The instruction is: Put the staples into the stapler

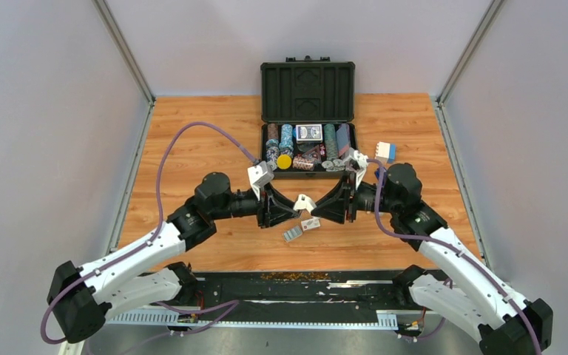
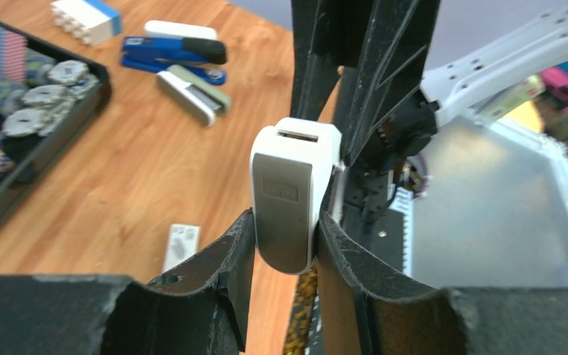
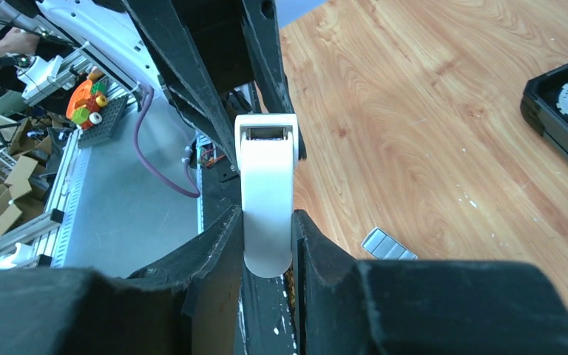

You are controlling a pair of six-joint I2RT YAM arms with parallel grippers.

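Pinches stapler [image 2: 285,200] by opposite ends in left jaws and right jaws, staples [image 1: 293,234] lying on desk [image 1: 192,148] near stapler.

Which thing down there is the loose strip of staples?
Start at the open black chip case at the far middle of the table. In front of it, on bare wood, lie two small things. The staple strip is the nearer, ribbed silvery-grey one; its neighbour is a white box.
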